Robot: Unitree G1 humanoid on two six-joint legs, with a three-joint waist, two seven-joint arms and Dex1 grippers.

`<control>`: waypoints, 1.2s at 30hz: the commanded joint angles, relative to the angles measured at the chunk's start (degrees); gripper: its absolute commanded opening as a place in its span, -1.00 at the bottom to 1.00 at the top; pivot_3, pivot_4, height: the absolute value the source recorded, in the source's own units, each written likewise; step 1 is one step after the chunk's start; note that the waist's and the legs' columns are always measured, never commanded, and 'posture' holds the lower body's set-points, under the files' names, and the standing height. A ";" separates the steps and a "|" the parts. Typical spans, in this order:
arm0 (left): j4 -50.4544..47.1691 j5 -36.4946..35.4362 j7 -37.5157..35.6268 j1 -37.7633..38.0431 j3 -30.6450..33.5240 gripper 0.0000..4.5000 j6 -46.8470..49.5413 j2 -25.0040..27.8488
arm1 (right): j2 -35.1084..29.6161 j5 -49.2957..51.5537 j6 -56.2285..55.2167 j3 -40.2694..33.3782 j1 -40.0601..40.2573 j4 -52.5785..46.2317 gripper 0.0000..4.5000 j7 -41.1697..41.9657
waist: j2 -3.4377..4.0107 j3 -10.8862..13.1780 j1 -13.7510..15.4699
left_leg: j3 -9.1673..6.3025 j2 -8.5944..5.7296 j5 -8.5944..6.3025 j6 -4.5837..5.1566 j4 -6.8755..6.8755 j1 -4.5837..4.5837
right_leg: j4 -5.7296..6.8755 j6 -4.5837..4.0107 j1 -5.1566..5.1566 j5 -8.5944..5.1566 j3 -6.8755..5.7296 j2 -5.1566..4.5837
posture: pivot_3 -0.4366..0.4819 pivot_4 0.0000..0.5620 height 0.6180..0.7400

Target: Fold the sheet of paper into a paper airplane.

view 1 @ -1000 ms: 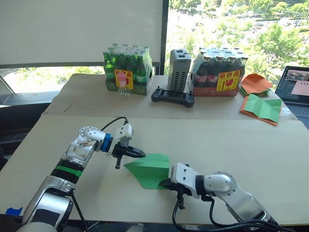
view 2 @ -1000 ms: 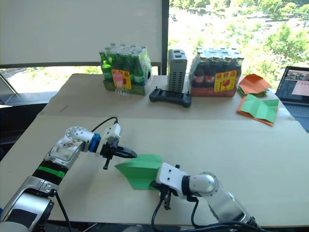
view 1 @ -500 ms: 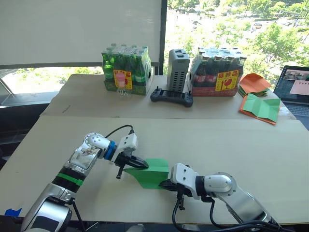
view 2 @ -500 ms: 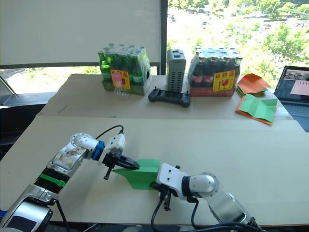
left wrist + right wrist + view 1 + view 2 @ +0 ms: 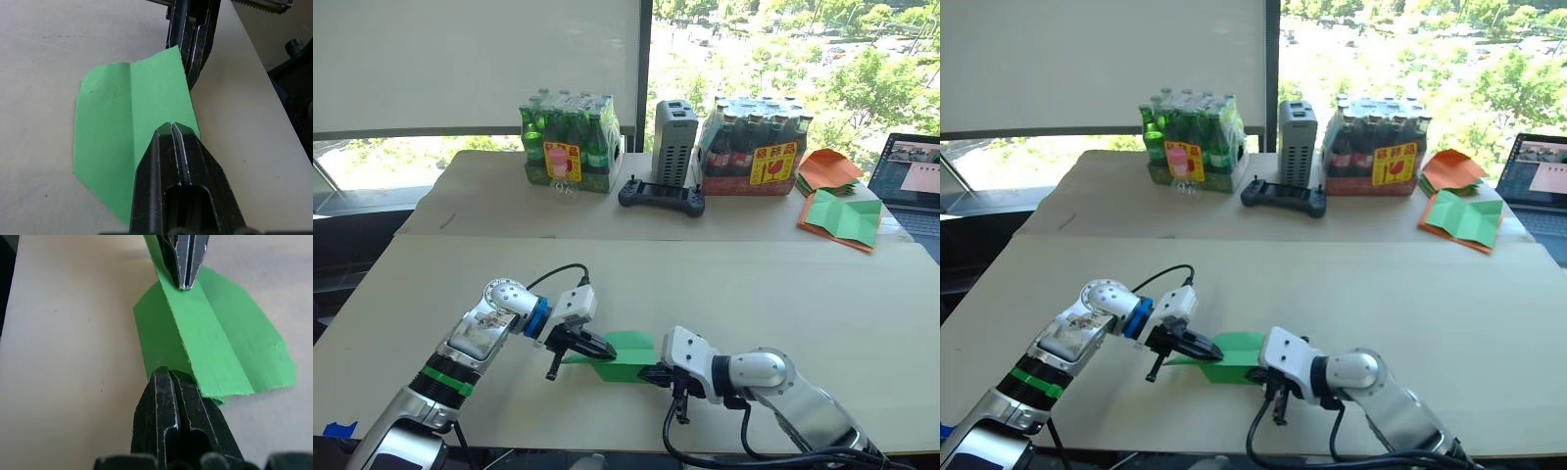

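So, both my grippers are pinching the green paper

My left gripper (image 5: 607,348) and right gripper (image 5: 649,373) are each clamped tight on opposite ends of the sheet of paper (image 5: 625,354), folded, well in front of the black controller (image 5: 662,195).

The pale tabletop (image 5: 822,294) carries the folded green sheet of paper (image 5: 625,354), two bottle packs (image 5: 570,142), a controller (image 5: 662,195) and orange sheets (image 5: 830,168).
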 commanded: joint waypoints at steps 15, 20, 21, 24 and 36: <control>-10.46 -1.96 5.75 8.76 3.15 -1.00 1.54 2.68 | 3.72 11.06 8.96 -7.54 -8.45 1.97 -0.99 -5.80 | 0.00 0.00 -0.04 | 0.00 0.01 -0.01 0.02 0.00 -0.01 | -0.03 0.00 0.01 0.00 -0.01 -0.06 | -0.05 -0.47 -0.07; -12.48 -2.01 8.70 12.12 3.85 -1.00 2.13 3.32 | 3.31 11.18 8.56 -7.31 -8.23 3.41 -0.99 -6.57 | 0.01 0.00 -0.02 | 0.00 0.00 -0.01 0.02 0.00 0.00 | -0.02 0.00 0.02 0.00 -0.01 -0.07 | -0.05 -0.47 -0.07; -12.88 -2.03 9.22 12.71 3.91 -1.00 2.26 3.34 | 3.51 11.45 8.78 -7.56 -8.25 3.73 -0.99 -6.78 | 0.01 0.00 -0.02 | 0.00 0.00 -0.01 0.02 -0.01 0.00 | -0.02 0.00 0.02 0.00 0.00 -0.07 | -0.05 -0.47 -0.07; -13.76 -2.09 10.24 13.85 3.99 -1.00 2.55 3.53 | 4.16 12.79 9.78 -8.80 -8.47 4.80 -0.71 -7.23 | 0.01 0.00 -0.05 | 0.01 0.01 -0.01 0.02 -0.01 0.00 | -0.02 0.00 0.01 0.00 0.00 -0.07 | -0.05 -0.47 -0.07; -13.29 -0.86 11.59 15.26 2.86 -1.00 1.01 4.42 | 4.83 15.18 12.80 -7.90 -10.86 9.53 0.61 -6.55 | 0.01 0.00 -0.04 | 0.01 0.00 -0.01 0.02 -0.01 0.00 | -0.02 0.00 0.01 0.00 0.00 -0.08 | -0.05 -0.47 -0.07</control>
